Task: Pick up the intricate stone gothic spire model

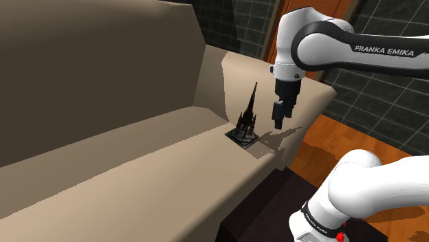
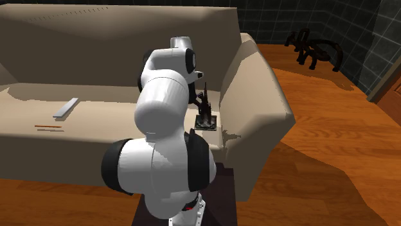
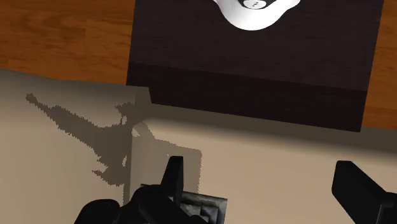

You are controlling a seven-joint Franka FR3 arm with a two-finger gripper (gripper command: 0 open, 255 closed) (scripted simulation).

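The dark spire model (image 1: 249, 120) stands upright on its square base at the end of the beige sofa (image 1: 103, 137) seat, close to the front edge, with the armrest (image 1: 289, 79) at its 1 o'clock in the shoulder view. The gripper (image 1: 278, 122) hangs just beside it at 3 o'clock, pointing down, its 2 fingers spread wide and holding nothing. That spread looks meant to straddle the slim tower, though from the wrist view the spire sits by 1 finger rather than between them. The arm's upper link (image 1: 383, 50) reads "FRANKA EMIKA".
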